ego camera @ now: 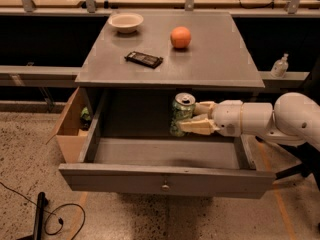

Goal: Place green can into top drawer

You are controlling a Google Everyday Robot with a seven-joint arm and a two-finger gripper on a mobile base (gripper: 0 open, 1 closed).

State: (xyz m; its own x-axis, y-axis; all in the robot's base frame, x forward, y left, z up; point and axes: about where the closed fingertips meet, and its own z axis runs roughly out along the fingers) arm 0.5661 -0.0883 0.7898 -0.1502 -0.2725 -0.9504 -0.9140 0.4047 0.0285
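The green can [181, 112] has pale swirly markings and a silver top. It stands upright in the air above the open top drawer [165, 179], near the middle and toward its back. My gripper [192, 118] reaches in from the right and is shut on the can, one cream finger [197, 126] across its lower side. The white arm [270, 120] stretches off to the right. The drawer is pulled fully out, with a flat grey front and a small round knob [164, 187]. Its floor shows nothing in it.
On the grey cabinet top [210, 59] lie an orange [180, 37], a white bowl [125, 22] and a dark flat bar [144, 59]. A tan box [70, 129] stands at the cabinet's left. A cable [50, 216] lies on the floor. A small bottle [280, 65] sits at the right.
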